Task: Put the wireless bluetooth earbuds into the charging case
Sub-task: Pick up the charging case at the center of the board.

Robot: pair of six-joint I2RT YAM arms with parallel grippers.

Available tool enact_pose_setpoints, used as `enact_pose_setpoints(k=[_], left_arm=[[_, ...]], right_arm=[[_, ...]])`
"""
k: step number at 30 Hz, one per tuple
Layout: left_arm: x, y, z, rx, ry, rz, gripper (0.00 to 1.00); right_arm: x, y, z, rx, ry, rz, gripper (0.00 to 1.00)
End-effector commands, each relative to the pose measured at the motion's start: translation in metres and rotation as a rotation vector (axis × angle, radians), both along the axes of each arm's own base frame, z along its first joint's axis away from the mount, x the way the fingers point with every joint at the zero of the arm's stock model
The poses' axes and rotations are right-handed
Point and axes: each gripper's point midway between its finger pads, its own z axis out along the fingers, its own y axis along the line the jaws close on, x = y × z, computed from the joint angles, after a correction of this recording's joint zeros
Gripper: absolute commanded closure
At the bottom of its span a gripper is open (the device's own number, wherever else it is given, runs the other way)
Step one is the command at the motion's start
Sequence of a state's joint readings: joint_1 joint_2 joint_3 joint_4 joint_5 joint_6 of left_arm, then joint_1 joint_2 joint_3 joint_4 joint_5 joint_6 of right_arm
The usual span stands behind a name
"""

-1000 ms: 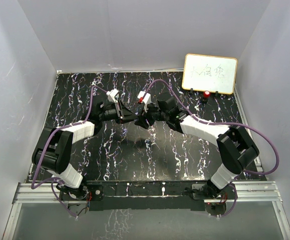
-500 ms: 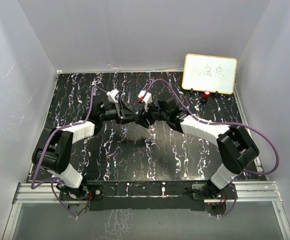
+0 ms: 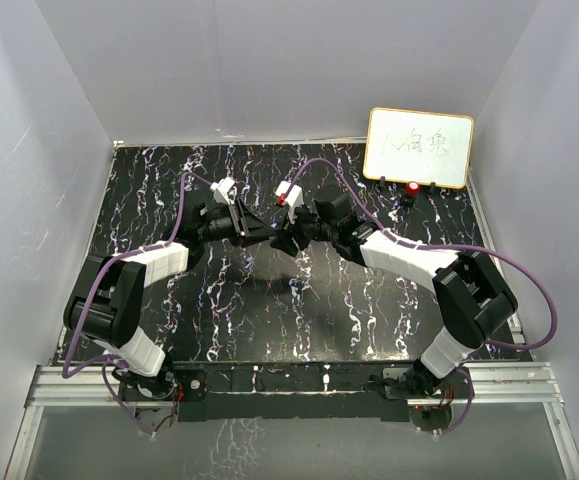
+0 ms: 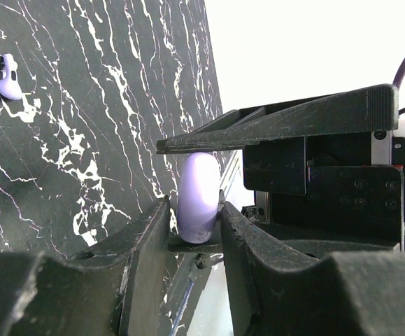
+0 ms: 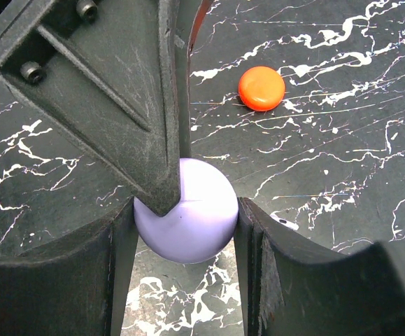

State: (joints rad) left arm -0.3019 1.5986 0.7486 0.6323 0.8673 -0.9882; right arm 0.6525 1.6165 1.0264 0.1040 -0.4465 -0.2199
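Note:
A pale purple round charging case (image 5: 195,210) is held above the table between both grippers, which meet at mid-table. My left gripper (image 4: 199,210) is shut on its flat faces; the case shows edge-on (image 4: 199,192) there. My right gripper (image 5: 186,217) is shut across its width, with a left finger (image 5: 118,91) overlapping the case. In the top view the left gripper (image 3: 267,236) and right gripper (image 3: 289,238) touch tip to tip and hide the case. One pale purple earbud (image 4: 6,75) lies on the table, far from the left gripper. A small pale piece (image 5: 283,222) peeks beside the right finger.
A red round case (image 5: 261,88) lies on the black marbled table (image 3: 219,300) beyond the right gripper; another red thing shows in the top view (image 3: 412,188) below a whiteboard (image 3: 419,147) at the back right. White walls enclose the table.

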Motion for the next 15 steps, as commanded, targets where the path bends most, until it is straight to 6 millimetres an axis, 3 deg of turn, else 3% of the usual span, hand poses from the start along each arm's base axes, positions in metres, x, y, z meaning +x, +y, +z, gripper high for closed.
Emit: enact_pose_setpoints(k=[1,15], left_arm=[[0.0047,0.0042,0.0166,-0.022,-0.047,0.021,0.66],[0.0031,0.0052,0.0174,-0.033,-0.051,0.016,0.77]], right_arm=[[0.0065,0.0021,0.035,0.055,-0.095,-0.001,0.83],[0.0075,0.0028,0.036,0.057,-0.095,0.001,0.84]])
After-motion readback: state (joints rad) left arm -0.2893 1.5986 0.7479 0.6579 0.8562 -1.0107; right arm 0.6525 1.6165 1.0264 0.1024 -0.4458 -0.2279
